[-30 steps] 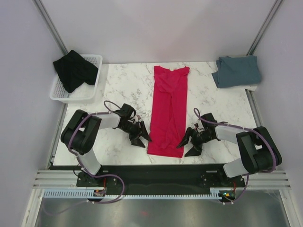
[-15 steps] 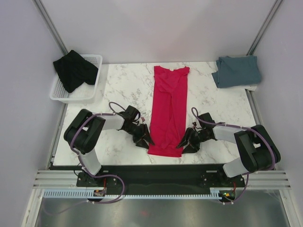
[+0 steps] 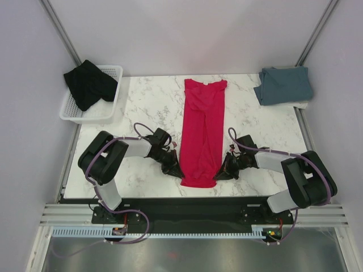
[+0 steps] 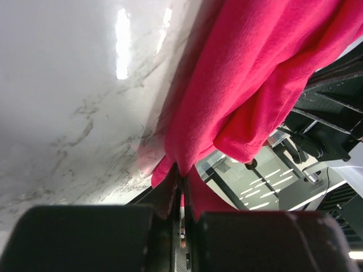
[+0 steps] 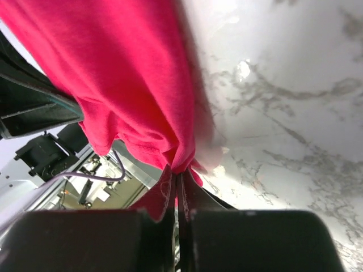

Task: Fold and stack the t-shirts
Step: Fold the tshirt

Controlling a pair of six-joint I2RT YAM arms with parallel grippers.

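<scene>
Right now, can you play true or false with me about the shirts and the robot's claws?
1. The left claw is pinching a bottom corner of the red t-shirt. True.
2. The right claw is wide open and holds nothing. False: the right claw is shut on the red t-shirt's other bottom corner.
3. The black t-shirt lies flat in the middle of the table. False: the black t-shirt is draped over the white basket at the far left.
4. The blue-grey t-shirt sits at the far right corner of the table. True.
</scene>
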